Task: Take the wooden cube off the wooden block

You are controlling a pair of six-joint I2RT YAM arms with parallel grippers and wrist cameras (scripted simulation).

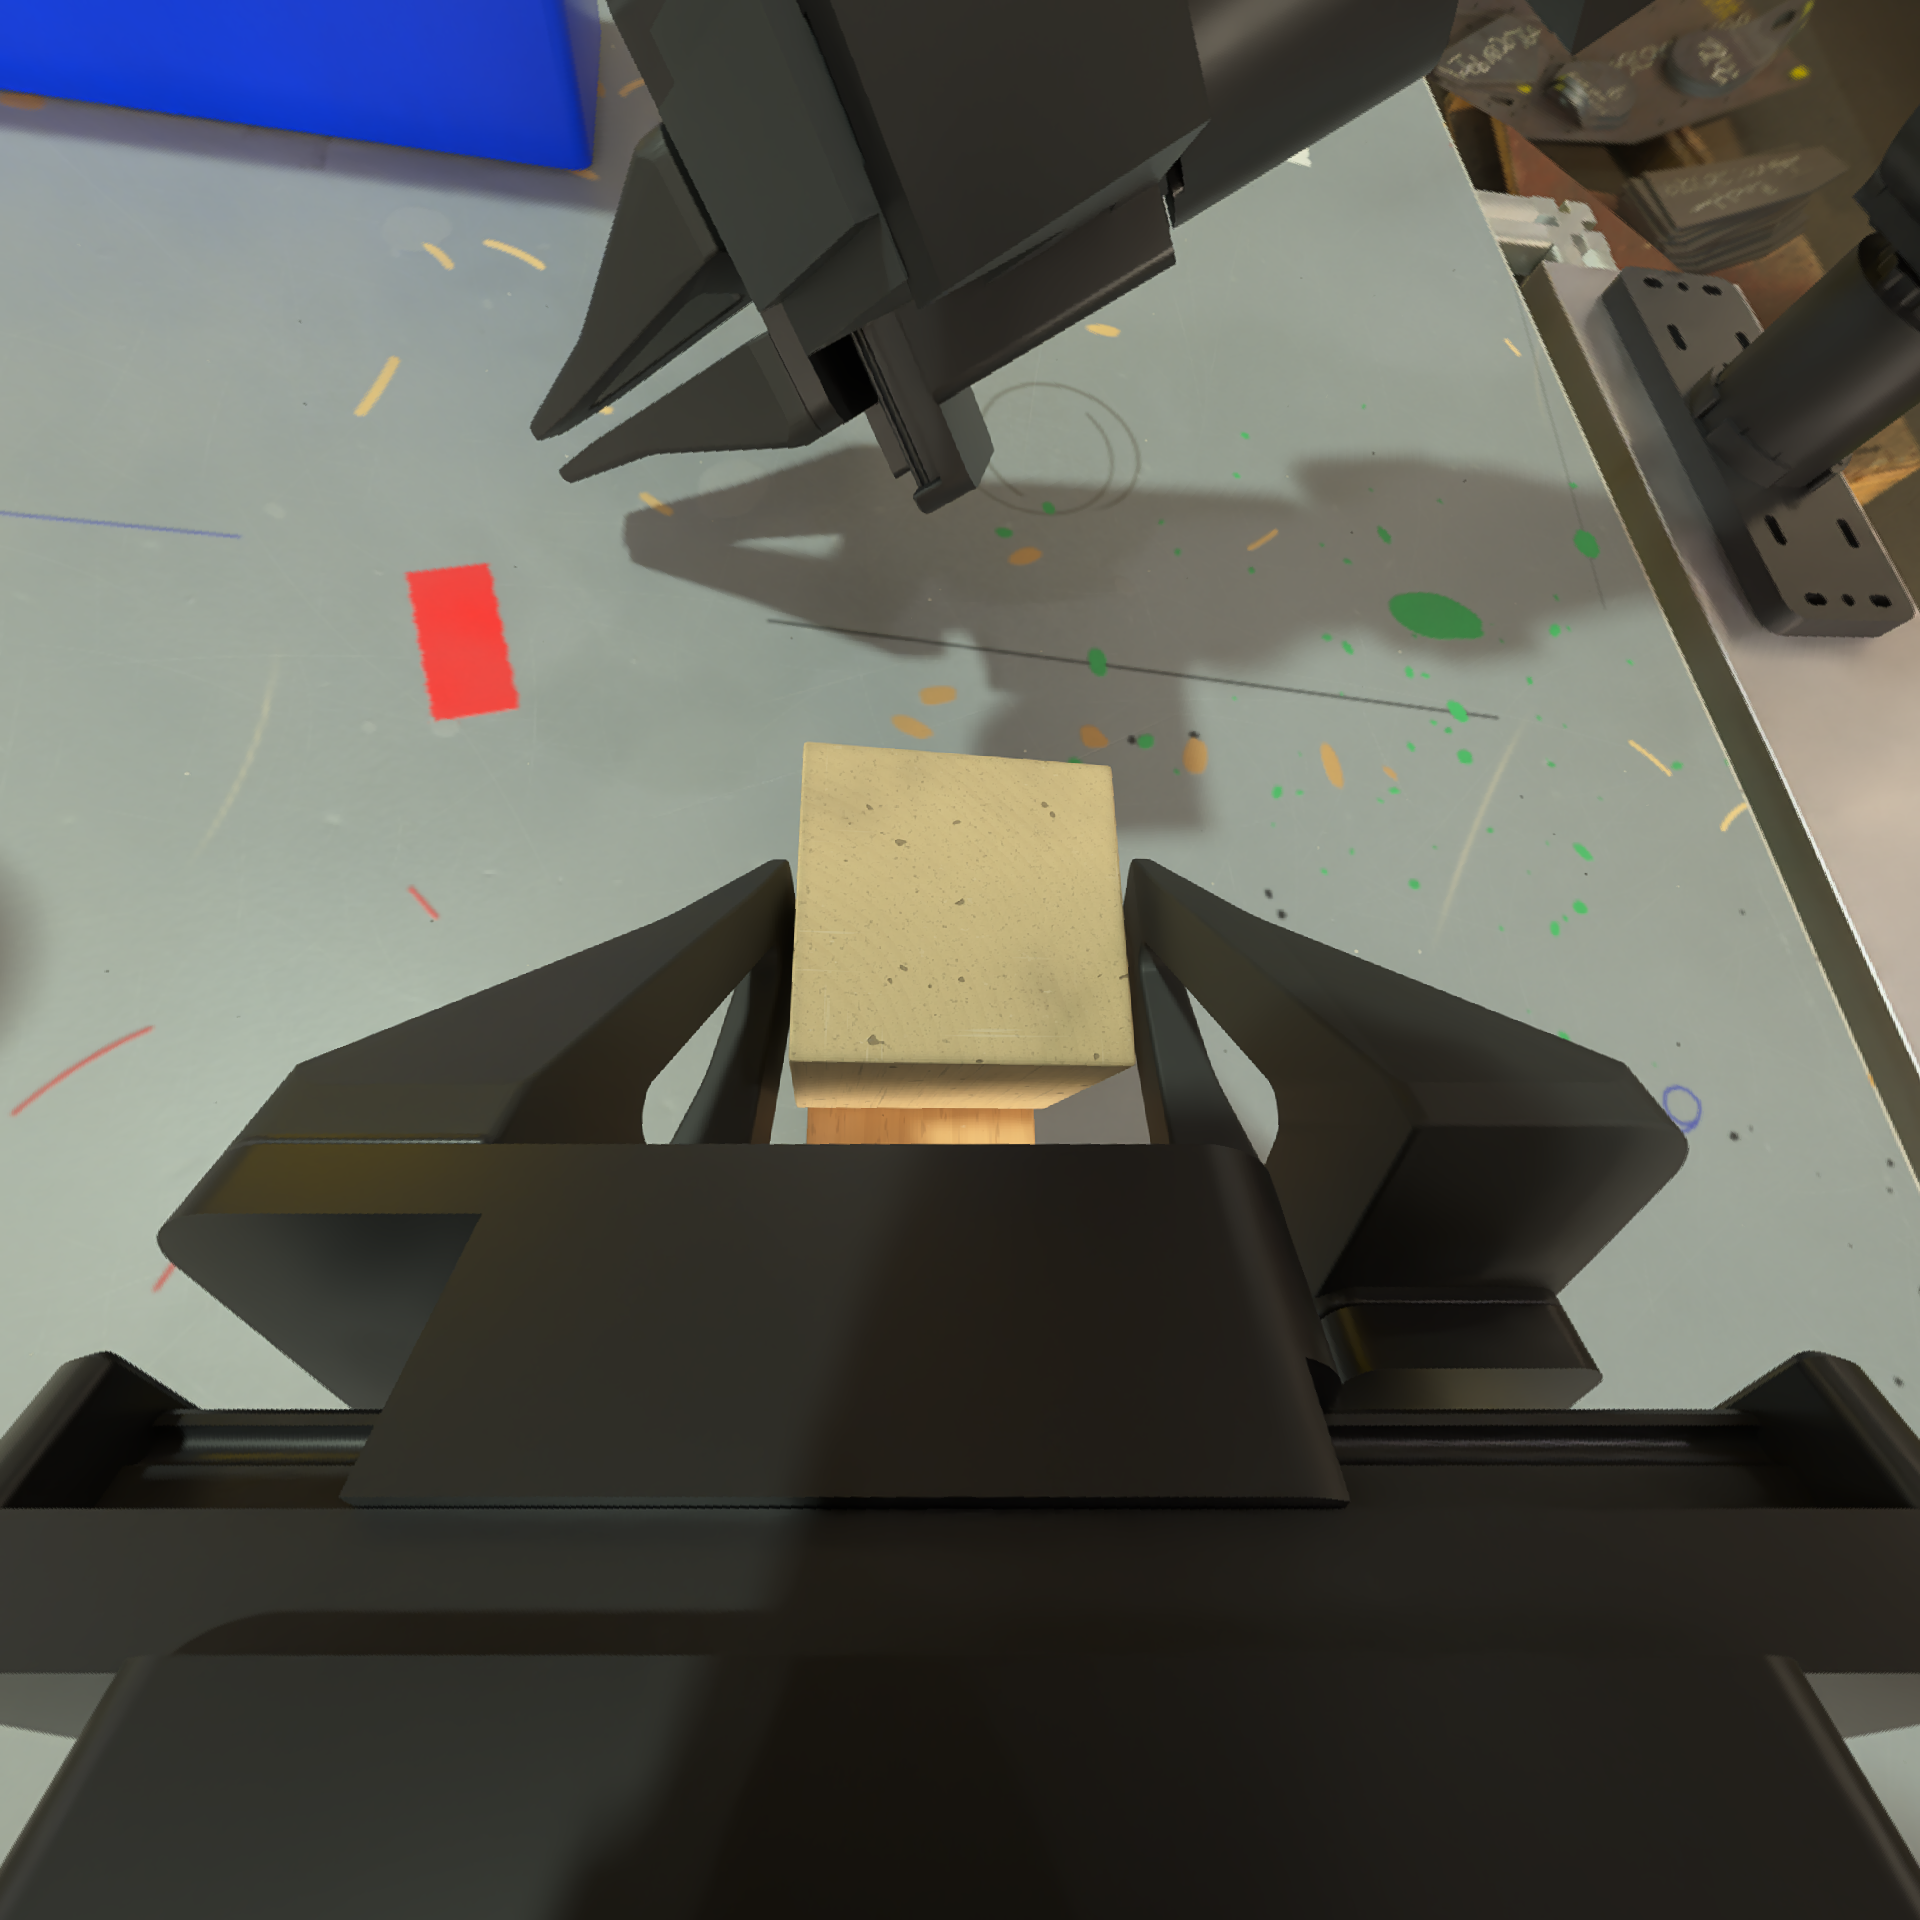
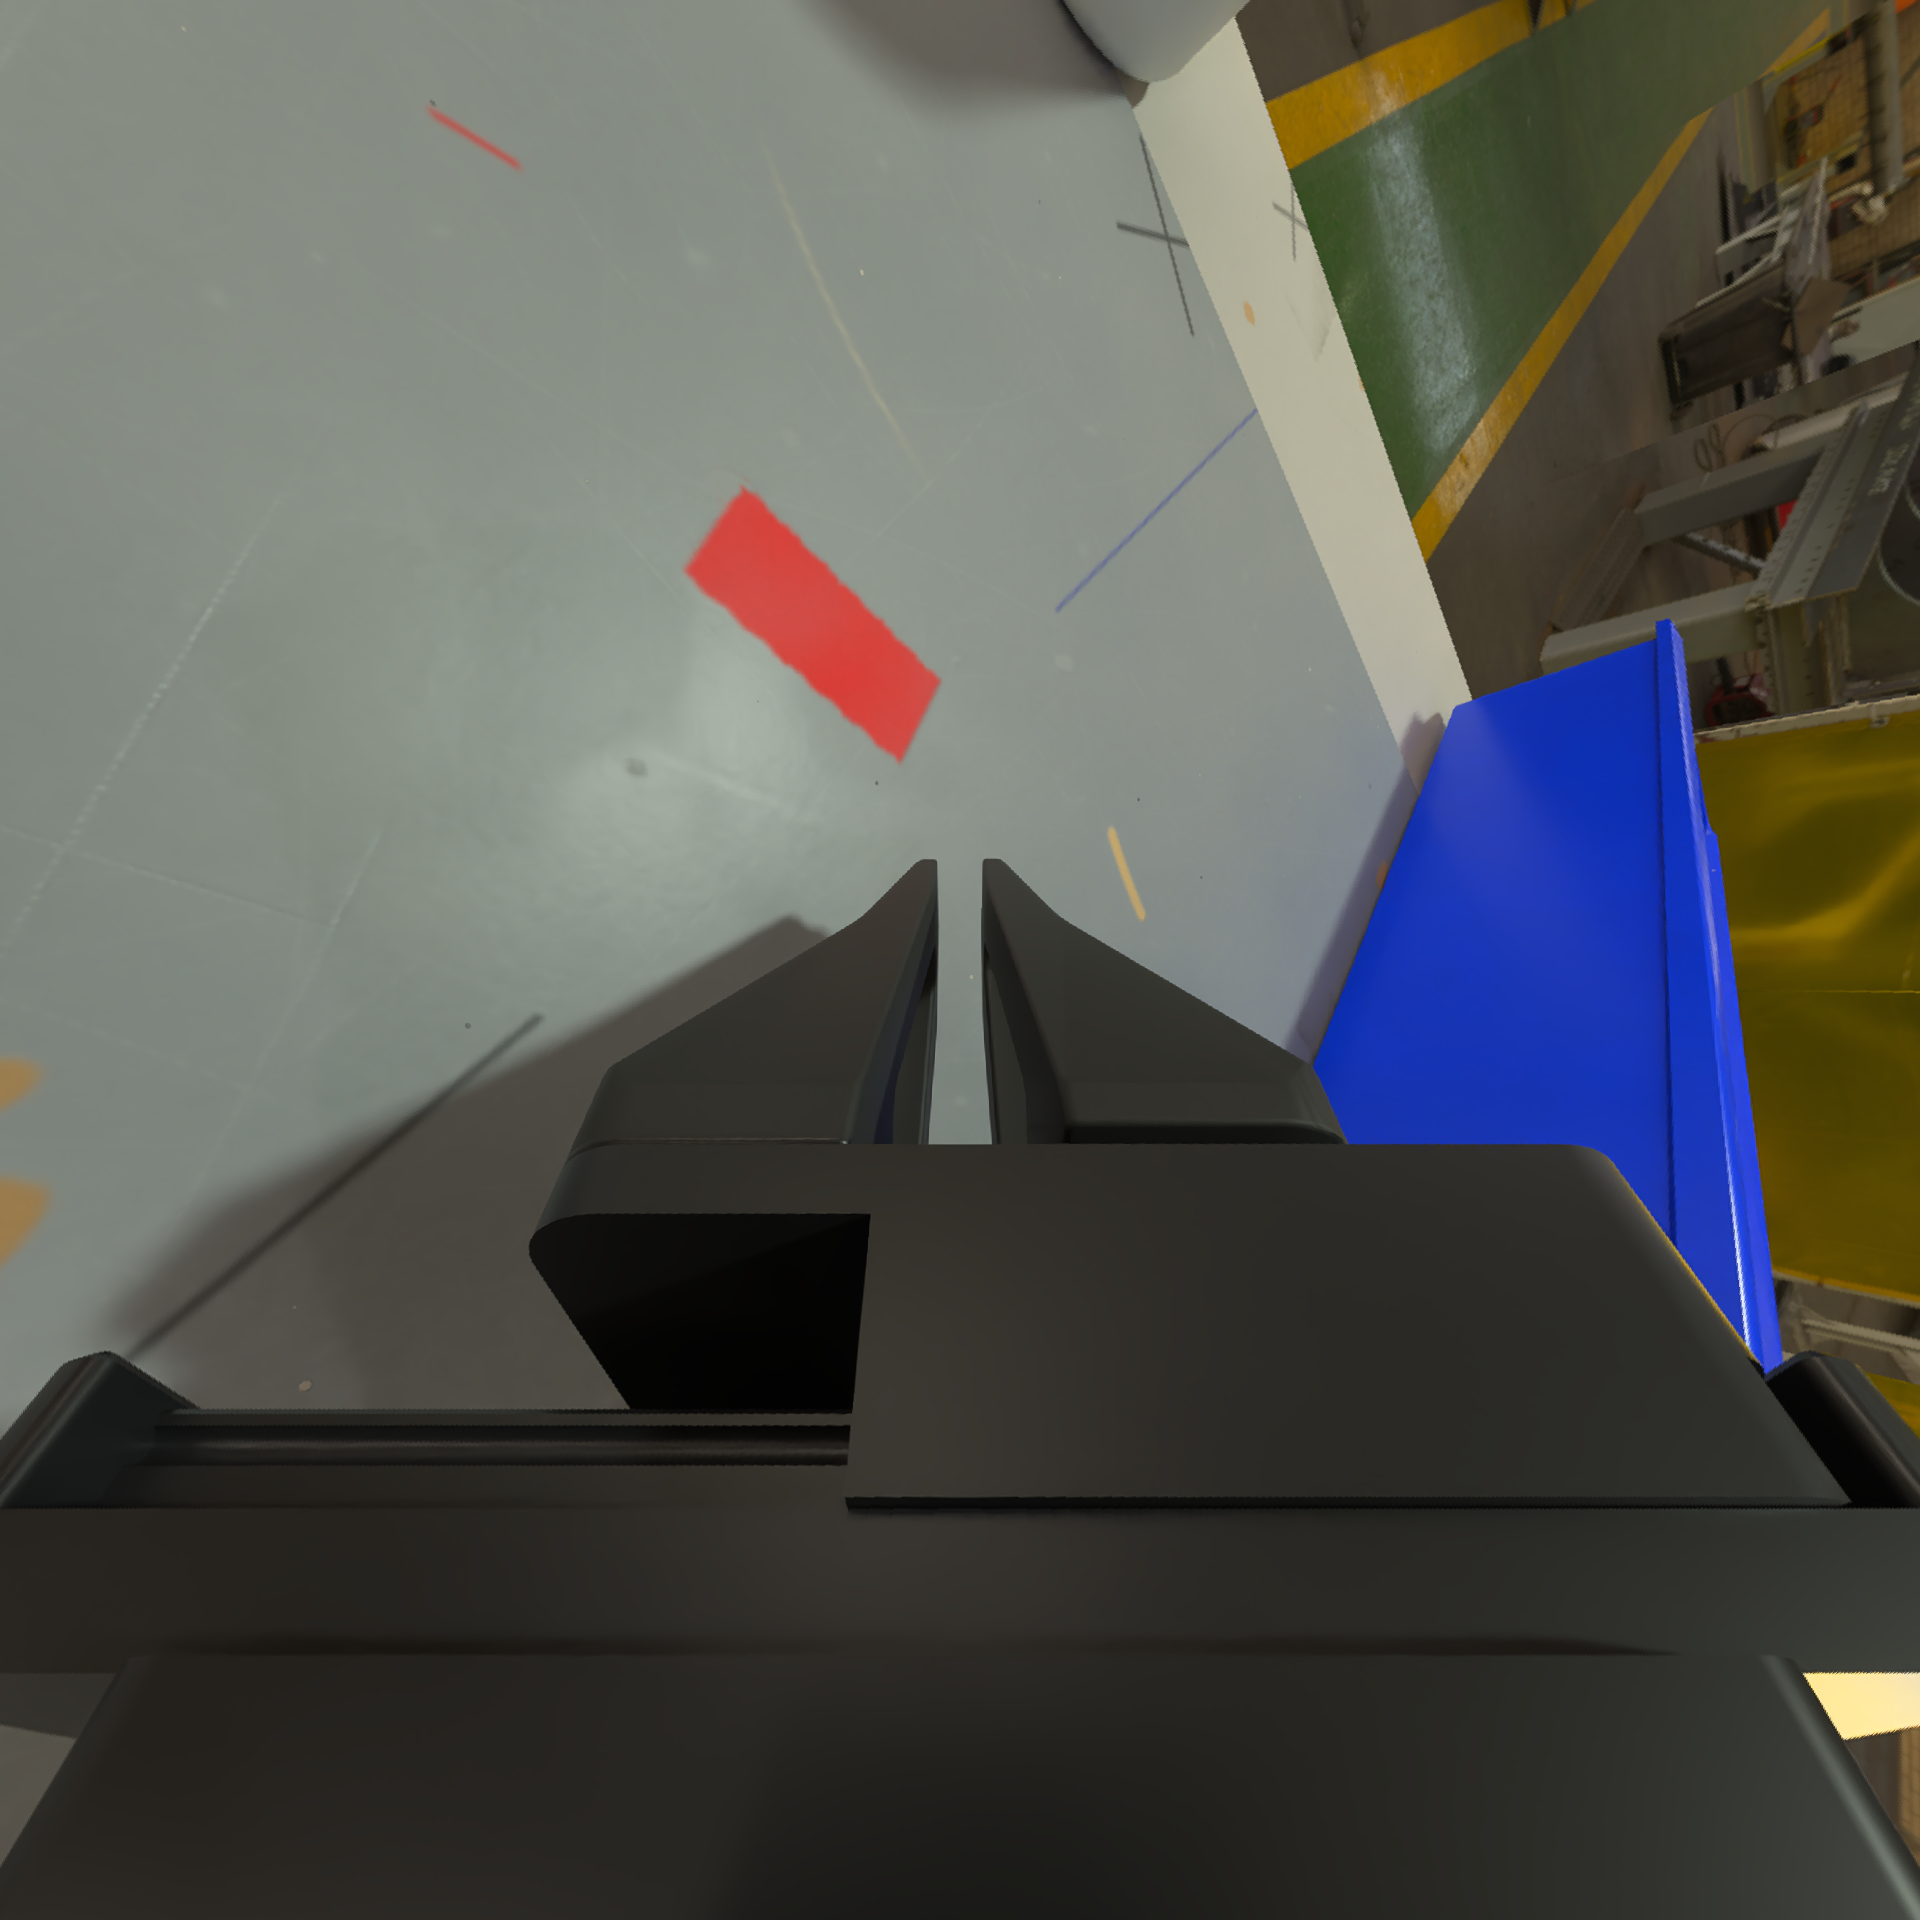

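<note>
The wooden cube [image 1: 958, 914] sits on the wooden block [image 1: 921, 1125], clamped between my left tool [image 1: 958, 883]. I judge a straight lift clears it best. My right tool [image 2: 959, 883] hangs nearly closed, empty, over the worktop [image 2: 312, 623].

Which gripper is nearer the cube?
Left. The left gripper has its fingers either side of the cube; the right gripper hangs beyond it, above the table, nearly shut.

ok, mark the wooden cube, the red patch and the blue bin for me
wooden cube [image 1: 958, 914]: left wrist view, middle of its top face.
red patch [image 2: 814, 621]: right wrist view, centre of the mark.
blue bin [image 2: 1538, 935]: right wrist view, its outer side wall.
</note>
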